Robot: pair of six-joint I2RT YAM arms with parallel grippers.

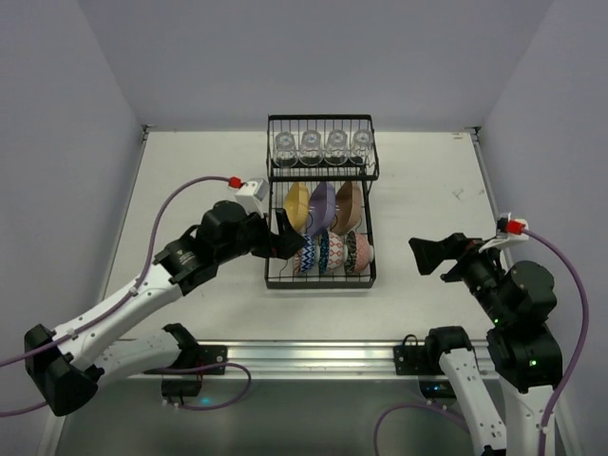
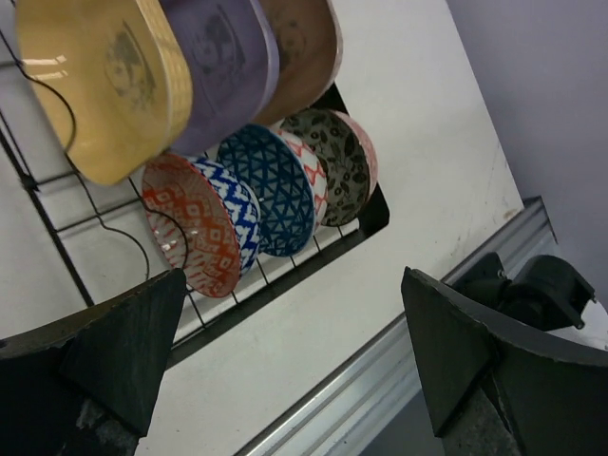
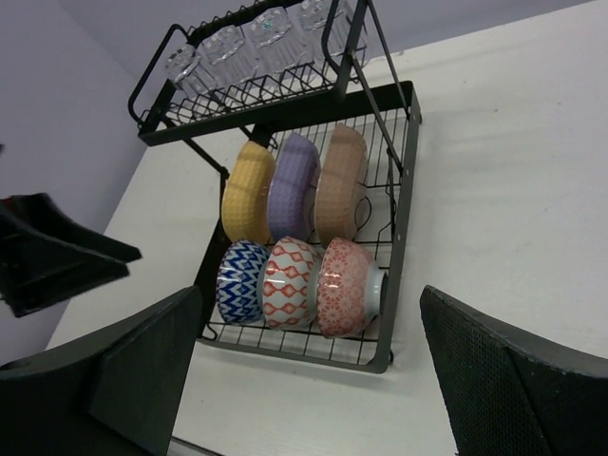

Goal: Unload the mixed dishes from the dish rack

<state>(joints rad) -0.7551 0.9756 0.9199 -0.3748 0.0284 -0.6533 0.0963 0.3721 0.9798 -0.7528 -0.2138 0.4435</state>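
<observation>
1. Your dish rack (image 1: 320, 283), black wire in two tiers, stands mid-table (image 1: 190, 190).
2. Four clear glasses (image 1: 323, 144) sit in a row on its raised upper shelf.
3. Below, three rounded-square plates stand on edge: yellow plate (image 1: 297, 203), purple plate (image 1: 323, 203), brown plate (image 1: 348, 203).
4. In front of them, three glossy patterned bowls (image 1: 332, 253) lean on edge, side by side.
5. Your left fingers (image 1: 285, 239) are spread wide and empty, just beside the rack's left side.
6. Your right fingers (image 1: 426, 255) are spread wide and empty, well apart to the rack's right.
</observation>
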